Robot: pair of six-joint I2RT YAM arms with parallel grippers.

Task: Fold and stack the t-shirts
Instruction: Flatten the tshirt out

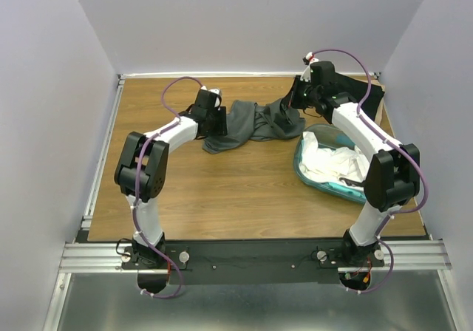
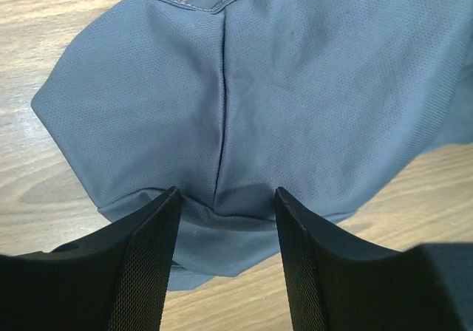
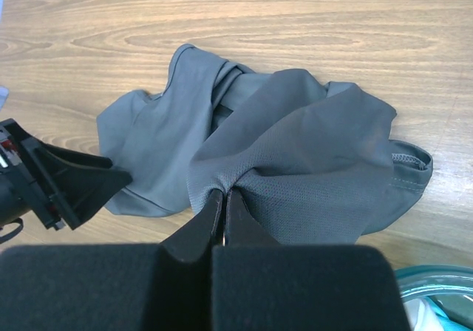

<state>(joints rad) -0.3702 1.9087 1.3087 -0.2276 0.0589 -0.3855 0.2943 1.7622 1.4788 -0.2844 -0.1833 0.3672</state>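
Right wrist view, right gripper (image 3: 222,196) clenched on dark grey t-shirt (image 3: 310,146), left gripper (image 2: 226,194) released, straddling its edge

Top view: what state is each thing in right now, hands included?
grey t-shirt, crumpled in a heap, unfolded.
right hand, shut on a pinch of the grey t-shirt.
left hand, open, straddling the grey t-shirt's edge.
teal tub, upright, holding shirts.
white t-shirts, bunched inside the teal tub, unfolded.
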